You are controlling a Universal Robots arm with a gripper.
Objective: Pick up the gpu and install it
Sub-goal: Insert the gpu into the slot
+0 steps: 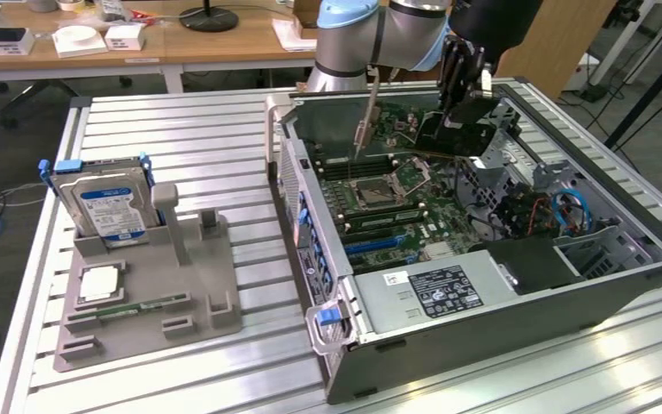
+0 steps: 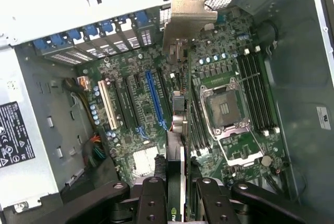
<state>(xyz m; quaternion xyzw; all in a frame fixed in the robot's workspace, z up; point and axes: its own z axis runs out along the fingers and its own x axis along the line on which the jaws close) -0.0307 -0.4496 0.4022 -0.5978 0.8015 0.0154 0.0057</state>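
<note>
1. Graphics card (image 1: 458,129) hangs on edge above the motherboard (image 1: 383,194), inside the open computer case (image 1: 503,336). It is not seated in any slot.
2. Its silver bracket (image 1: 365,116) points toward the case's rear wall.
3. Gripper (image 2: 177,187) is clamped on the card's upper edge, one finger on each face.
4. Long blue slot (image 2: 154,101) lies just beside the card's line.
5. Hard drive (image 1: 107,207) stands upright in a grey holder (image 1: 193,285) on the slatted table (image 1: 193,129), well apart from the case, at the exterior view's left.
</note>
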